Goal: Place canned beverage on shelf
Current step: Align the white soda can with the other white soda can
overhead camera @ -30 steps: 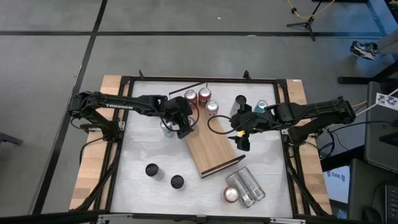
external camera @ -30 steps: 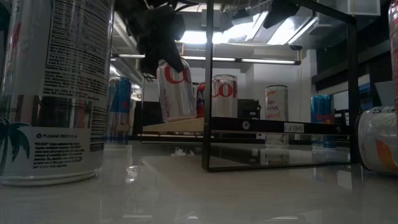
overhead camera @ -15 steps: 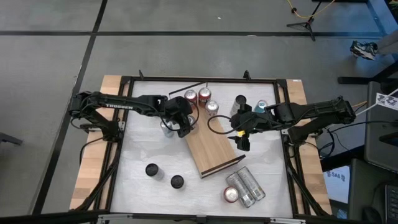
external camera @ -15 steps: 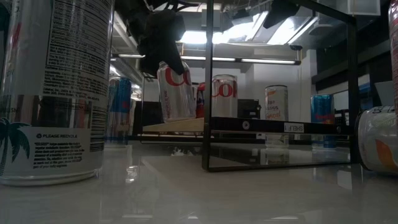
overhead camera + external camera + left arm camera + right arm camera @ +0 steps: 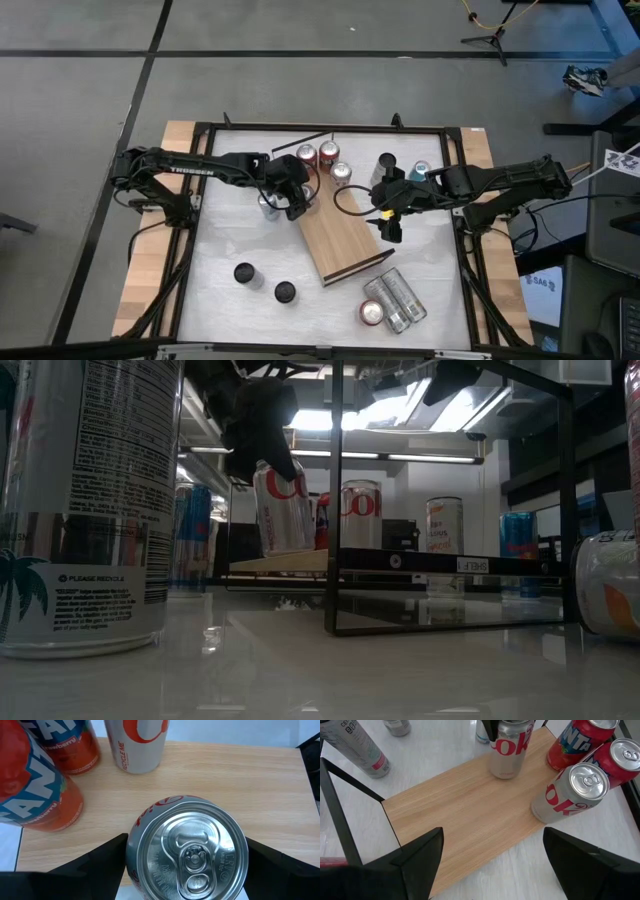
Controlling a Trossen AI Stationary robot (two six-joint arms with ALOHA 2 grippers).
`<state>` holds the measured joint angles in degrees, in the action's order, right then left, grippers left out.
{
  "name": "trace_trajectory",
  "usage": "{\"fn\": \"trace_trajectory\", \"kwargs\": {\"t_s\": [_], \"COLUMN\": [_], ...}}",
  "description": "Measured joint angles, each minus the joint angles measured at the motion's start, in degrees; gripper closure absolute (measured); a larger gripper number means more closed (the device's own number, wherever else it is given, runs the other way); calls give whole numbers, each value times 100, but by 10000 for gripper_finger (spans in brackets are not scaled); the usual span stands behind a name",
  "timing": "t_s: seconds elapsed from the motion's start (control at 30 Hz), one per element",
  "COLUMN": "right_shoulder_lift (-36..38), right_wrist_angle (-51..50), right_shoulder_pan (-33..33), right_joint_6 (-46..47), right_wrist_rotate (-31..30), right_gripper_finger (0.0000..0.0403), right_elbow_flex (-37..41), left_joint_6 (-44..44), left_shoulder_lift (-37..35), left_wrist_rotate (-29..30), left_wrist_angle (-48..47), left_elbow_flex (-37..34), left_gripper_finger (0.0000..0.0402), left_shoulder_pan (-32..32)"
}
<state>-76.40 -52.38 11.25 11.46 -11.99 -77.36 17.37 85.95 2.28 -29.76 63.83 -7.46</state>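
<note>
From above, the left tool point(image 5: 291, 194) hangs over the left edge of the shelf point(image 5: 345, 243), toward its far end, beside three cans already standing at that end, while the right tool point(image 5: 388, 213) waits at the shelf's opposite edge, jaws apart and empty.

At desk height, a silver cola can point(image 5: 282, 506) is clamped from above and leans slightly, its base at or just over the board; contact cannot be told.

The left wrist view looks straight down on that can's lid point(image 5: 187, 851), fingers on both flanks, wood beneath.

The right wrist view shows the same can point(image 5: 508, 747) at the board's edge. Judging by this, release and withdrawal remain.
</note>
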Motion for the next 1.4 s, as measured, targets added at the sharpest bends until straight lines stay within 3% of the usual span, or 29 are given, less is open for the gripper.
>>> {"fn": "trace_trajectory", "kwargs": {"t_s": [0.43,0.57,0.77,1.4], "right_shoulder_lift": [0,0,0,0], "right_wrist_angle": [0,0,0,214], "right_shoulder_pan": [0,0,0,0], "right_joint_6": [0,0,0,-177], "right_wrist_rotate": [0,0,0,0], "right_gripper_finger": [65,65,65,65], "right_elbow_flex": [0,0,0,0], "left_joint_6": [-4,-5,138,153], "left_shoulder_lift": [0,-13,-20,-362], "left_wrist_rotate": [-2,13,546,555], "left_wrist_angle": [0,33,28,233], "left_elbow_flex": [0,7,9,8], "left_gripper_finger": [79,45,5,7], "left_shoulder_pan": [0,-2,-1,-2]}}
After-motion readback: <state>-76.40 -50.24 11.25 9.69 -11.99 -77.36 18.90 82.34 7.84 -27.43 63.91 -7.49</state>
